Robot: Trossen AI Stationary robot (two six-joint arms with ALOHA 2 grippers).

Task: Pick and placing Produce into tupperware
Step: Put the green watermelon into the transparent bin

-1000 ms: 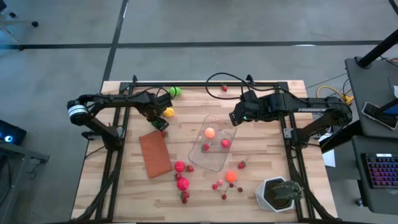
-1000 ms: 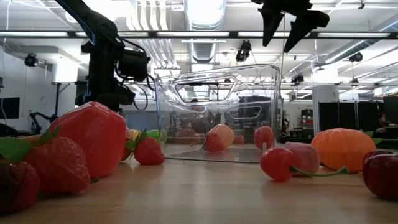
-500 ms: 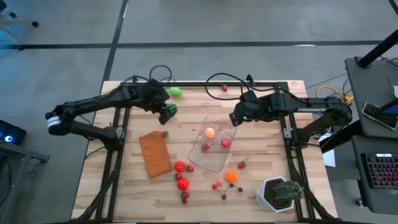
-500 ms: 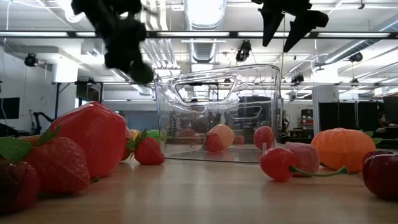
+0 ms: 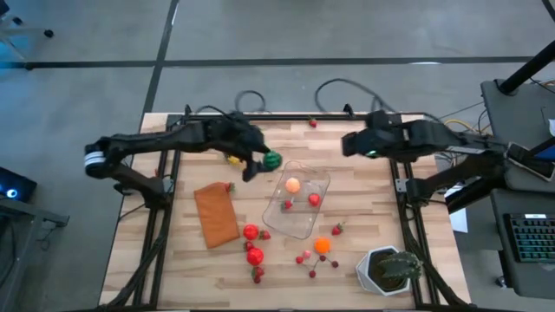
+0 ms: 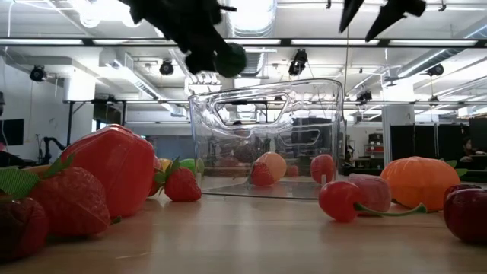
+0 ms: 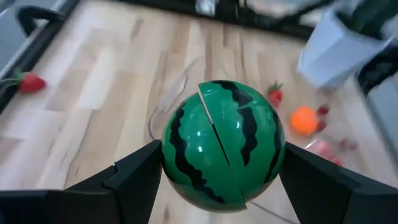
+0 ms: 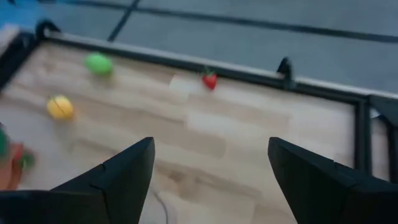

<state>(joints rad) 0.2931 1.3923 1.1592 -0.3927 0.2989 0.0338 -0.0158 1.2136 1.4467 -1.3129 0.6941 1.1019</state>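
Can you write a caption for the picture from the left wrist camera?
The left gripper holds a toy watermelon above the wooden table.

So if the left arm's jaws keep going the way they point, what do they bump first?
Probably the tupperware. The left gripper holds the toy watermelon just beside its near corner, aimed toward it. It is up in the air, so it might pass over the rim instead.

A flat brown-orange rectangle (image 5: pixel 216 215) lies on the left part of the wooden desk (image 5: pixel 173 260). A green plant (image 5: pixel 401 265) stands in a white angular pot (image 5: pixel 375 270) (near the front right corner). A keyboard (image 5: pixel 531 239) sits off to the right.
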